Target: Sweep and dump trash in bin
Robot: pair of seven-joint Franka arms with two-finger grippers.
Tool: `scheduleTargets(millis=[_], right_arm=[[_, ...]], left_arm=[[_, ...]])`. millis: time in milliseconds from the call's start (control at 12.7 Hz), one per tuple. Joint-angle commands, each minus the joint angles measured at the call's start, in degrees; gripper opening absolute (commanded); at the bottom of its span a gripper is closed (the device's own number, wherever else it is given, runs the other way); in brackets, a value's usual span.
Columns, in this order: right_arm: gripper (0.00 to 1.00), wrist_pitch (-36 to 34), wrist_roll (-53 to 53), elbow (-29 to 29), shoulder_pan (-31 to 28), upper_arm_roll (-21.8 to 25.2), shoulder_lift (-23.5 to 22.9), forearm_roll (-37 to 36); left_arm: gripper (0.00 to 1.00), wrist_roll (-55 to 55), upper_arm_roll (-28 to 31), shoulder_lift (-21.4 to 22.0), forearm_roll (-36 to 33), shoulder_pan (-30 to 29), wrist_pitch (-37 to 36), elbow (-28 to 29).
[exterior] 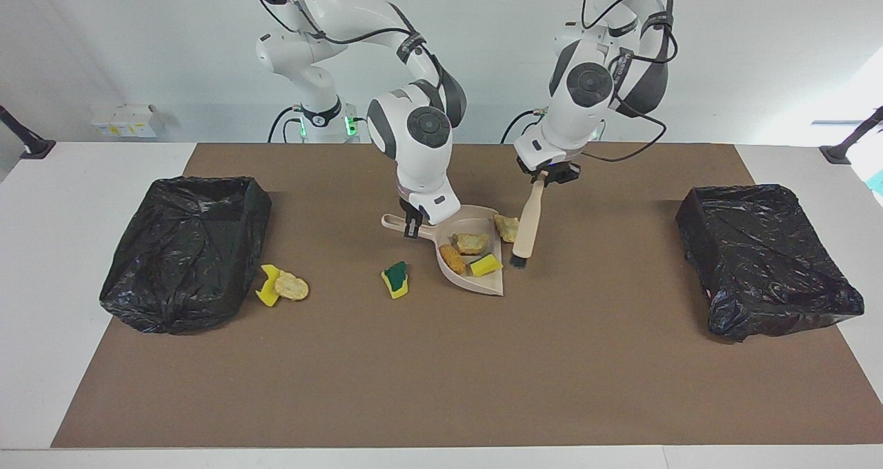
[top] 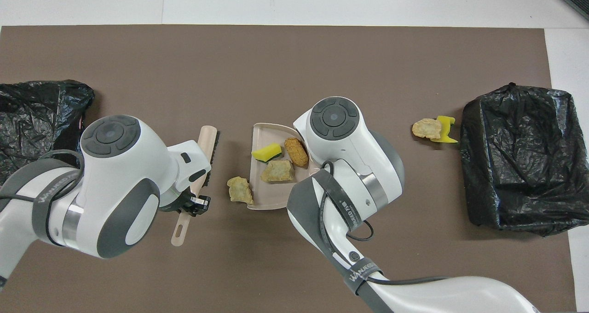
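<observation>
my left hand (exterior: 550, 178) is clamped on the brush (exterior: 528, 222), right hand (exterior: 412, 222) gripping the dustpan (exterior: 483, 284) handle w/ 3 trash bits in it, but one chunk (exterior: 507, 227) sits at the lip so a sloppy sweep prob knocks it away, plus 3 more lie toward the right arm's bin (exterior: 185, 248).

White arms, grey joints, black cables

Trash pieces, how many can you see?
7: three in the dustpan, one beside its rim, a green-and-yellow sponge on the mat, two beside a black bin. Arms might hide others.
</observation>
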State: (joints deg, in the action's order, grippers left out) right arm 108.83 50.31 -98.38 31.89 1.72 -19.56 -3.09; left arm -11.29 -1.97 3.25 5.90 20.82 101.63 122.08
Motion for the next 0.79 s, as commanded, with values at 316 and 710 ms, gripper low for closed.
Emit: scheduleTargets(millis=[316, 710], right_arm=[[0.00, 0.94, 8.40, -0.50, 0.28, -0.31, 0.22, -4.73], [0.00, 0.94, 8.05, -0.76, 0.37, -0.57, 0.48, -3.69]], left_arm=[[0.00, -25.25, -0.93, 3.97, 0.96, 9.13, 10.86, 12.65], [0.00, -24.93, -0.93, 2.04, 11.31, 17.57, 17.71, 12.57]])
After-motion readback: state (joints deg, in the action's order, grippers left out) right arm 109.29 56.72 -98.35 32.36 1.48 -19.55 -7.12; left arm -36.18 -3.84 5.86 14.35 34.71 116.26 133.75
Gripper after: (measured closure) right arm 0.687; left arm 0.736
